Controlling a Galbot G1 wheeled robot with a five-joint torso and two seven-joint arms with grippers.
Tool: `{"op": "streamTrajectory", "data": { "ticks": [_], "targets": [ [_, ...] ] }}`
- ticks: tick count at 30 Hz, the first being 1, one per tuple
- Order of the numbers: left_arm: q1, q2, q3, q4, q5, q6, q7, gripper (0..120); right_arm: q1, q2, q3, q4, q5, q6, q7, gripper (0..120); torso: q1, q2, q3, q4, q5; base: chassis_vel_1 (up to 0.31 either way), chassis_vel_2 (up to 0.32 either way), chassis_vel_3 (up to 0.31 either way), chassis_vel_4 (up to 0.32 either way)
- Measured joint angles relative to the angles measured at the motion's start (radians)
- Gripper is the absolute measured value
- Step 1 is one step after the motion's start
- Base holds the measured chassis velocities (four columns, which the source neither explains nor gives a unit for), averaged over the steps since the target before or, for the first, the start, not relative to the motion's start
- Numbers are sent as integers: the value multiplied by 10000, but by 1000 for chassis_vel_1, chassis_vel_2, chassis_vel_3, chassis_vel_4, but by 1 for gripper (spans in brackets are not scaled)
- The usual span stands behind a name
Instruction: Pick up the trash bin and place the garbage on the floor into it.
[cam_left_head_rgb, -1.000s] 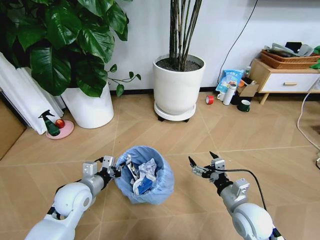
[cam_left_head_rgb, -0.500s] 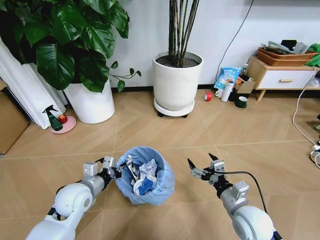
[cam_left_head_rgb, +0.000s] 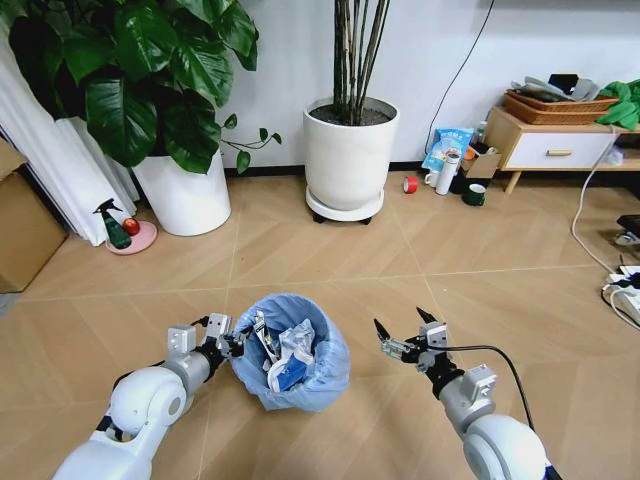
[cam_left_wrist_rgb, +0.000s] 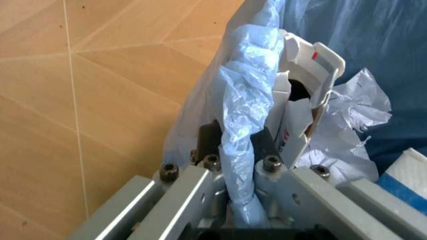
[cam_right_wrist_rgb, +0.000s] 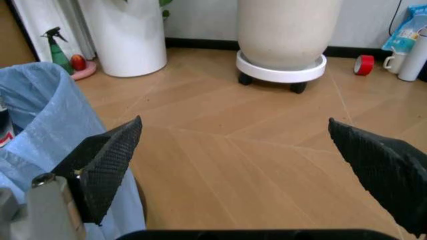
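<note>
A wheeled robot looks down at a wooden floor (cam_left_head_rgb: 330, 260) with both arms reaching forward. One trash bin (cam_left_head_rgb: 290, 350), small and lined with a crinkly light-blue bag, sits low between the arms, close in front of the robot. The left pincer (cam_left_head_rgb: 228, 338) is closed tight on the bin's left rim; the left wrist view shows the blue bag bunched between its two fingers (cam_left_wrist_rgb: 210, 145), most likely so the bin can be carried along by its edge. Inside the bin lies the garbage (cam_left_head_rgb: 285, 352): crumpled white paper, a blue-and-white packet and a white carton-like piece, too tangled to count exactly. The right pincer (cam_left_head_rgb: 405, 333) hovers just beside the bin on its other side, its two dark fingers spread wide and holding nothing, seemingly kept ready for the next piece. Across the room stand two large white planters (cam_left_head_rgb: 348, 160), one wide and leafy, one with tall stems on a wheeled base. One green spray bottle (cam_left_head_rgb: 115, 225) stands by the leafy planter. Near a low cabinet (cam_left_head_rgb: 545, 150) are one red roll (cam_left_head_rgb: 410, 184), a white tube and a blue-white packet.
</note>
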Motion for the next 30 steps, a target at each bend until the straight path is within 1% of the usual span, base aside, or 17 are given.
{"op": "streamTrajectory", "data": {
  "ticks": [7,10,11,13,16,30],
  "targets": [
    [7,-11,0,55,66,-64,89,0,-27,37,-9,-3,-43,6,-3,100,0,0,0,-1,4,136,-73,-141,62],
    [7,-26,7,75,86,-74,99,0,-52,33,-4,-6,-47,10,-4,100,0,0,0,0,-3,193,-52,-168,81],
    [3,-29,11,83,88,-76,104,0,-69,27,4,-6,-49,12,-4,100,0,0,0,1,3,187,-59,-161,64],
    [-18,-31,14,102,91,-80,110,0,-99,22,15,-5,-51,13,-4,100,0,0,0,0,-2,171,-78,-179,69],
    [-23,-31,15,110,90,-81,115,0,-112,22,19,-4,-51,12,-4,100,0,0,0,-2,2,169,-95,-171,83],
    [41,-40,22,116,122,-94,120,0,-127,128,6,-27,-140,48,-3,100,-1,0,0,0,0,192,-118,-194,119]
  ]
}}
